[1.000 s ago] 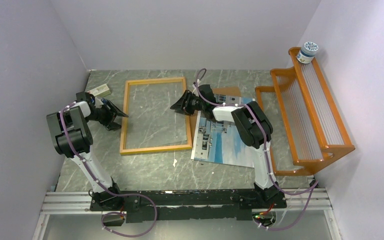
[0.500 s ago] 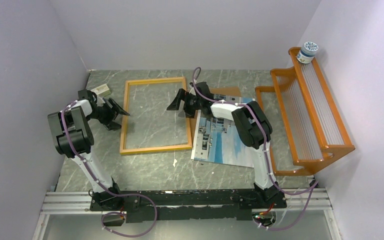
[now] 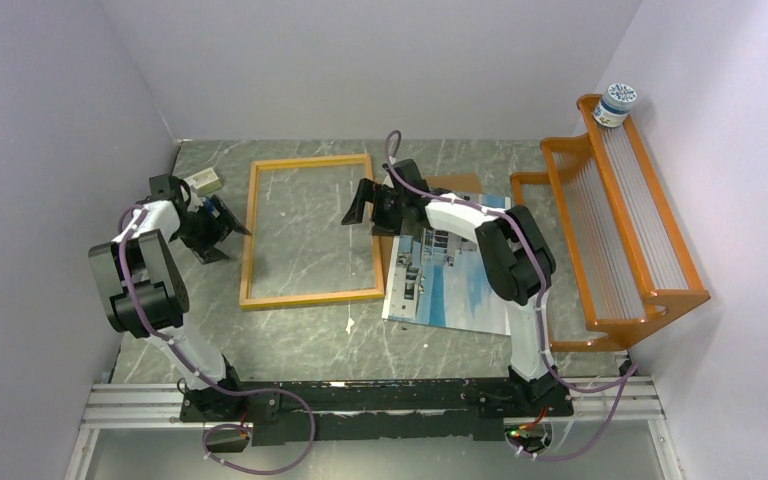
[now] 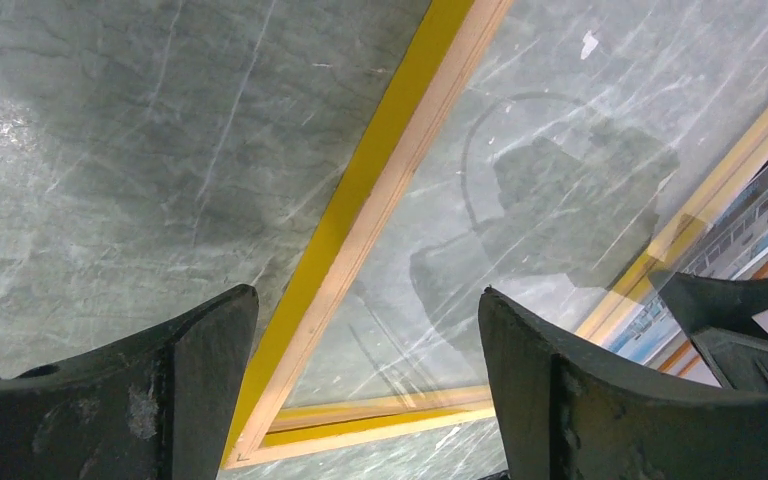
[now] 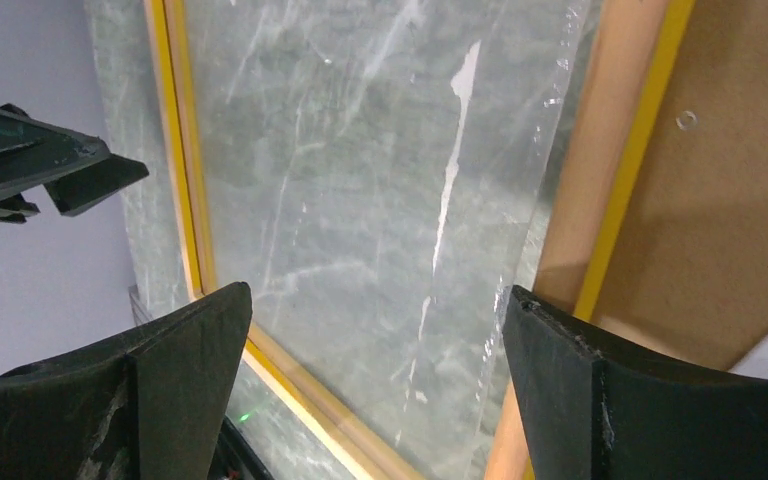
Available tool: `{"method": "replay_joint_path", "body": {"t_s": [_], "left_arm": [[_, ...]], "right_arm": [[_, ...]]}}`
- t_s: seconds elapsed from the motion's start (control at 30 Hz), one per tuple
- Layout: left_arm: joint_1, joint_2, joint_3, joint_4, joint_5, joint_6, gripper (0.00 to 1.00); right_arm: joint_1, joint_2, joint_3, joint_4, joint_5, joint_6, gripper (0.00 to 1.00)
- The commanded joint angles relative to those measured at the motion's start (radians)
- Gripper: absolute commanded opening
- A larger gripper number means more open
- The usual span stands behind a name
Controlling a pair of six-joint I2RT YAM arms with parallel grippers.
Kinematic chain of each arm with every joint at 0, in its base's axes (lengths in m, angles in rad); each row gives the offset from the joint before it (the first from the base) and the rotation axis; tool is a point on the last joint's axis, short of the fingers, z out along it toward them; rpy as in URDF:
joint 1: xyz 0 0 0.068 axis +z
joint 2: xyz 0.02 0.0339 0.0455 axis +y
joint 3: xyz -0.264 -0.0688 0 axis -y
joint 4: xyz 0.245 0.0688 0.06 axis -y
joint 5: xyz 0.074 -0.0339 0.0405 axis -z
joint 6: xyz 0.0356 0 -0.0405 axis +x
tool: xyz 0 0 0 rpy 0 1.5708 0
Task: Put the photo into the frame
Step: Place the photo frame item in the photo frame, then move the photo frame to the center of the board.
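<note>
The frame (image 3: 310,298), a thin yellow-orange border round a clear pane, lies flat on the grey marble table. The photo (image 3: 447,285) lies picture side up just right of it, partly over a brown backing board (image 3: 460,184). My left gripper (image 3: 222,228) hovers open beside the frame's left rail (image 4: 380,200), holding nothing. My right gripper (image 3: 365,205) hangs open over the frame's right rail (image 5: 630,180), also holding nothing. The pane (image 5: 380,180) shows between its fingers. A strip of the photo (image 4: 760,215) shows in the left wrist view.
An orange slatted rack (image 3: 620,220) stands along the right wall with a small jar (image 3: 618,103) on its far end. A small box (image 3: 203,181) lies behind the left gripper. A white scrap (image 3: 349,325) lies in front of the frame.
Both grippers have opened wider, the right one most. The left gripper has drawn back a little to the left of the frame; the right arm's elbow has swung right.
</note>
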Motion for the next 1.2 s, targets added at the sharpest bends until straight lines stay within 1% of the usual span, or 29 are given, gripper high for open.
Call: {"method": "replay_joint_path", "body": {"t_s": [0.0,0.17,0.27,0.33,0.47,0.63,0.73,0.9,1.0,1.07,1.17], "left_arm": [[0.0,-0.04,-0.014,-0.003,-0.036,0.007,0.87],[0.0,-0.026,-0.028,0.019,0.001,-0.006,0.85],[0.001,-0.015,-0.035,0.024,0.013,-0.015,0.84],[0.001,-0.011,-0.039,0.024,0.013,-0.017,0.83],[0.0,0.002,-0.042,0.021,0.014,-0.017,0.83],[0.001,0.044,-0.04,0.041,0.108,-0.018,0.82],[0.001,0.062,-0.037,0.043,0.128,-0.025,0.82],[0.001,0.078,-0.022,0.016,0.104,-0.016,0.82],[0.0,0.072,-0.015,0.004,0.076,-0.015,0.81],[0.0,0.062,0.0,-0.008,0.038,-0.002,0.81],[-0.004,0.045,0.041,-0.072,-0.102,0.026,0.82]], "right_arm": [[0.001,-0.116,-0.002,-0.089,0.098,-0.062,0.98],[0.001,-0.176,-0.073,-0.084,0.149,-0.083,0.98],[0.002,-0.17,-0.08,-0.111,0.171,-0.091,0.97],[0.005,-0.164,-0.087,-0.117,0.177,-0.094,0.95],[0.012,-0.148,-0.089,-0.134,0.182,-0.103,0.86],[0.018,-0.117,-0.087,-0.128,0.142,-0.101,0.76],[0.023,-0.093,-0.081,-0.125,0.115,-0.099,0.69],[0.03,-0.073,-0.075,-0.131,0.11,-0.094,0.69],[0.034,-0.067,-0.078,-0.102,0.063,-0.09,0.68],[0.036,-0.065,-0.083,-0.06,0.013,-0.087,0.68],[0.042,-0.044,-0.05,-0.033,-0.047,-0.095,0.67]]}}
